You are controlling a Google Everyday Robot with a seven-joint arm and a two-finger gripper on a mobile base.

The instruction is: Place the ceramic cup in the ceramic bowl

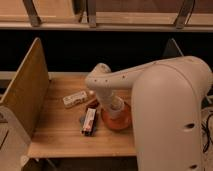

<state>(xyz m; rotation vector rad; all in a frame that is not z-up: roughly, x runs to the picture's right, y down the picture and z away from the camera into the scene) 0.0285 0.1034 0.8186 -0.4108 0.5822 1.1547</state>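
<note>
The pincer (116, 106) sits directly above the bowl (119, 121), which rests on the wooden surface (60, 135) beside a small box (89, 121). A pale cup (116, 106) appears at the pincer, over the bowl's centre. Grip state: cannot tell. Remaining travel is judged straight down.
</note>
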